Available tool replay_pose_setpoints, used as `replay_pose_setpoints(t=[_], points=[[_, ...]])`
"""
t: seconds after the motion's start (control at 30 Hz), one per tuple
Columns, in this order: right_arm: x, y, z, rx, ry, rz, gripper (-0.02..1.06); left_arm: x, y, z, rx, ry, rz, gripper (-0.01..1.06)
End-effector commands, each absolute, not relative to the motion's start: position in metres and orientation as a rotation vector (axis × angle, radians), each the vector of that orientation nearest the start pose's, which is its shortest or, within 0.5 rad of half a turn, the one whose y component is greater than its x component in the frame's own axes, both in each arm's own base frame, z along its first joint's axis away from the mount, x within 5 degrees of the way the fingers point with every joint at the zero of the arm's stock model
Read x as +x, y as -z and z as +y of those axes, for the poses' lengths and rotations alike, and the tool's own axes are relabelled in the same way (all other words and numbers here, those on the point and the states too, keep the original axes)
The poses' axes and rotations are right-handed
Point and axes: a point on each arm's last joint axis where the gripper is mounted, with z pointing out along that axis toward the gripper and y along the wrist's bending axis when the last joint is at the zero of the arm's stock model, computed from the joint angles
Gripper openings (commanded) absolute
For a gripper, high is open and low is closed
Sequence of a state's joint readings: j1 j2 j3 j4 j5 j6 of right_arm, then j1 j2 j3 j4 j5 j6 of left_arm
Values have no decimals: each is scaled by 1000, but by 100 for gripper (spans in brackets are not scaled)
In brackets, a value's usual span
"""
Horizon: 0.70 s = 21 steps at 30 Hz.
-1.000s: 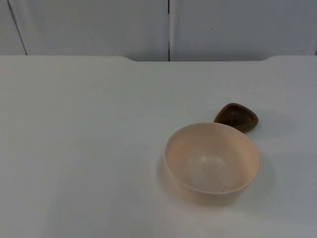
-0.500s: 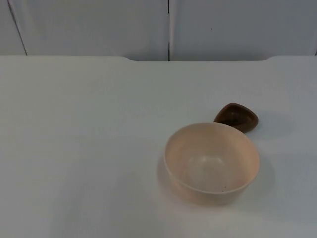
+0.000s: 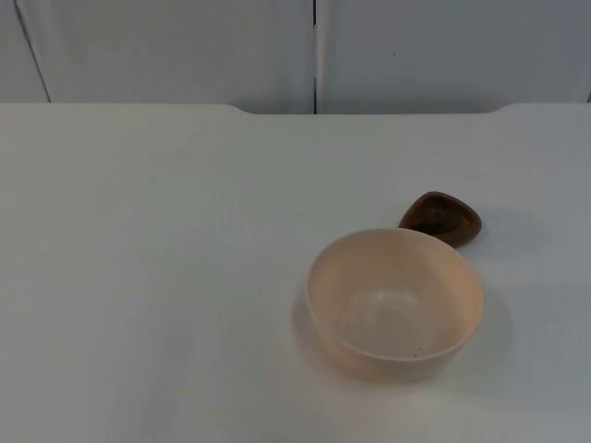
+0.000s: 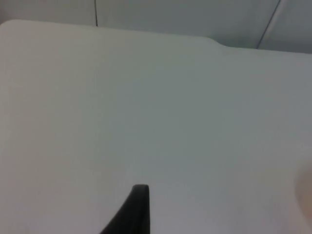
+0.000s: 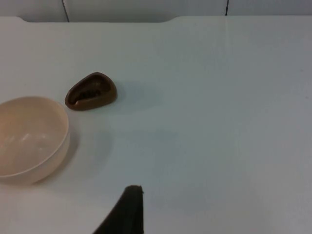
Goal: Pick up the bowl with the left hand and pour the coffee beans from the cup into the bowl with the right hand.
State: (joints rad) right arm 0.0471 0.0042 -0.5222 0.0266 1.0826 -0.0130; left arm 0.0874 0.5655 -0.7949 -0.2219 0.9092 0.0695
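Both claws' states cannot be told; one cream bowl (image 3: 395, 305) sits beside one brown cup (image 3: 441, 218) on the table (image 3: 148, 277).

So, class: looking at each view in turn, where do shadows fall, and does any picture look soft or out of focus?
Top view: the beige round bowl and the small brown cup cast soft shadows on the white table. Right wrist view: faint shadows lie beside both, and the black fingertip is blurred. Left wrist view: hazy overall, its fingertip soft-edged.
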Motion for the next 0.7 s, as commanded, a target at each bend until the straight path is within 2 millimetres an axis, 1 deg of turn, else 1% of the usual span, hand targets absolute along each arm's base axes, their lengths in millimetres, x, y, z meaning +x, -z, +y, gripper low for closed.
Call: replay_pose_setpoints(t=[0.0, 0.13, 0.2, 0.27, 0.4, 0.67], points=[[-8, -280, 2, -61, -49, 2044, 105, 94, -363, -9, -58, 195, 2135, 105], [-8, -280, 2, -61, -49, 2044, 105, 107, -371, -10, -33, 214, 2144, 105], [-8, -280, 2, -61, -49, 2044, 105, 109, -373, -10, -28, 218, 2146, 105], [-8, -280, 2, -61, -49, 2044, 105, 118, -377, -11, -11, 232, 2162, 105], [-8, -280, 2, -61, -49, 2044, 105, 127, -377, -13, 9, 260, 2181, 105], [-8, -280, 2, -61, -49, 2044, 105, 151, -367, -18, 56, 354, 2240, 105]])
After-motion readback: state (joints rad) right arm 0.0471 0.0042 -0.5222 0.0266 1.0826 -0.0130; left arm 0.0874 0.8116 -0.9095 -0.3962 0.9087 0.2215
